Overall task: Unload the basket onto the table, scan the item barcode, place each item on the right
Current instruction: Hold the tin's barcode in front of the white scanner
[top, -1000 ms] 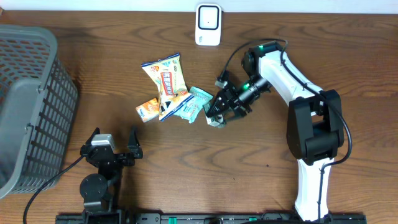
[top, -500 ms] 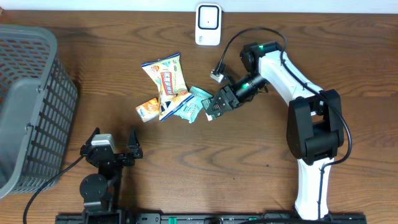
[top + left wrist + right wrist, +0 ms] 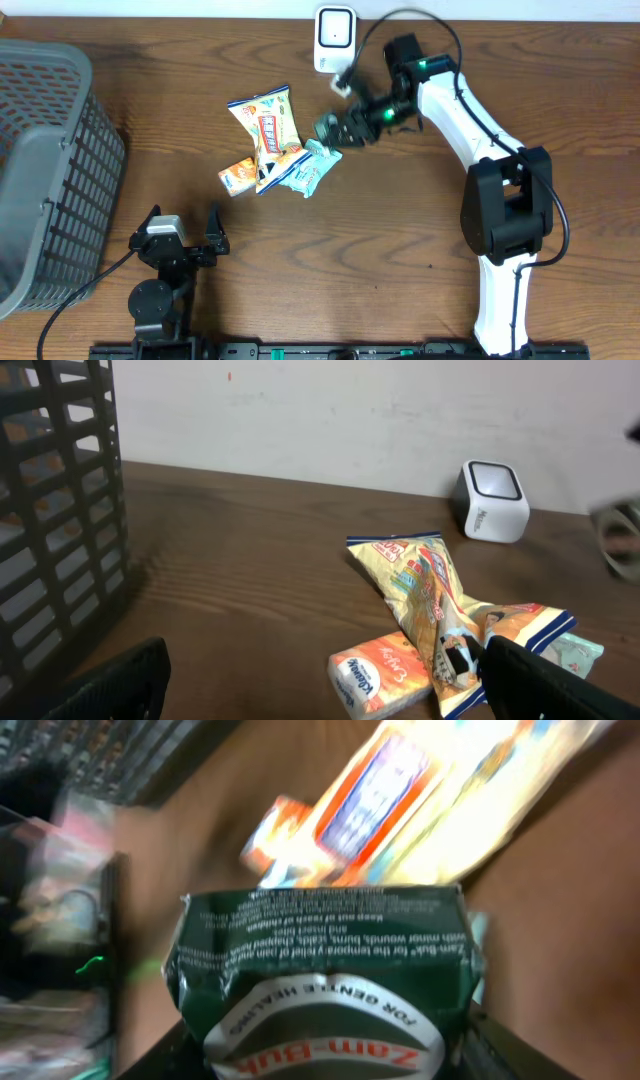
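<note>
Zam-Buk pkt point(image 3: 320, 980) betw. R tool point(image 3: 336, 128) fingers, nr scanner point(image 3: 335, 38)

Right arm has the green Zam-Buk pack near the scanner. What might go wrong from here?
1. No barcode shows on the Zam-Buk pack face in the wrist view. The code may end up turned away from the scanner, giving no read.
2. The right gripper pinches only the pack's lower end, so it may twist or slip.
3. The arm's cable loops close to the scanner and might nudge it.
</note>
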{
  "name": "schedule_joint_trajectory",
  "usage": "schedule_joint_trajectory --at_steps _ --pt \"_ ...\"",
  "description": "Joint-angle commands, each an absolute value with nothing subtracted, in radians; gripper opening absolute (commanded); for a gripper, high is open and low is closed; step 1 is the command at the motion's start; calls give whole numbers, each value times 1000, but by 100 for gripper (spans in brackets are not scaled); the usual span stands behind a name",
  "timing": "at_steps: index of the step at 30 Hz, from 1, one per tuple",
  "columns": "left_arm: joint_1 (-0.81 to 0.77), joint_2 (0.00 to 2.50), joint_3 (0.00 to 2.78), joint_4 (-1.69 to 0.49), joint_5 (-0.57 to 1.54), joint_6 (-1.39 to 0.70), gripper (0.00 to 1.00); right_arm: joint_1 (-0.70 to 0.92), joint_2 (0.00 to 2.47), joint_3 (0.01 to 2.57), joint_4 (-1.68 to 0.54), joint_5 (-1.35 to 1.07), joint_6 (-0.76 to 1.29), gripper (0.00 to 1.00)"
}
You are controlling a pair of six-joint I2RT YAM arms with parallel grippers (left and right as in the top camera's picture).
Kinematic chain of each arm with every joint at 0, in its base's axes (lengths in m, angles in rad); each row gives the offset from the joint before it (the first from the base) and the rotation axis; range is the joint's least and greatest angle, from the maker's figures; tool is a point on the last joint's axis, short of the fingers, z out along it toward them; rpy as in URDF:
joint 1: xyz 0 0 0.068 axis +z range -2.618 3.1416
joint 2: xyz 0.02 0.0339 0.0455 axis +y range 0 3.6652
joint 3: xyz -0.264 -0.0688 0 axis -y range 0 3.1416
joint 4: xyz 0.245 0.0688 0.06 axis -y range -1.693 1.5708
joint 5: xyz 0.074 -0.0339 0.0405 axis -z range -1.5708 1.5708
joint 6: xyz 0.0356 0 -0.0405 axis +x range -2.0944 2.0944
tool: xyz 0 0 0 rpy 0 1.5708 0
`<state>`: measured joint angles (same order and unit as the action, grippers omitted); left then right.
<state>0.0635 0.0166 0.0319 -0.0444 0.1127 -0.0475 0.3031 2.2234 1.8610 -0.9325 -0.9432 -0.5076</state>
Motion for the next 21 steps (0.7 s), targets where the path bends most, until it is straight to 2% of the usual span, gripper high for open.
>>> schedule_joint_trajectory --at_steps 1,4,7,11,16,21 --pt "61 12 5 -61 115 -35 98 302 2227 1911 -737 -723 -328 30" --pt "61 12 5 -61 115 -35 98 327 2227 1910 -513 -410 -261 30" --pt "61 12 5 -61 115 -35 98 345 2229 1910 -376 -262 -262 29" --pt "61 12 5 -61 115 -35 98 355 2268 1910 -178 -211 -258 30" --pt "61 12 5 -61 115 -35 98 347 2379 1911 147 -121 -133 26" --pt "61 12 5 -61 115 -35 98 341 2440 1919 264 -121 -57 27"
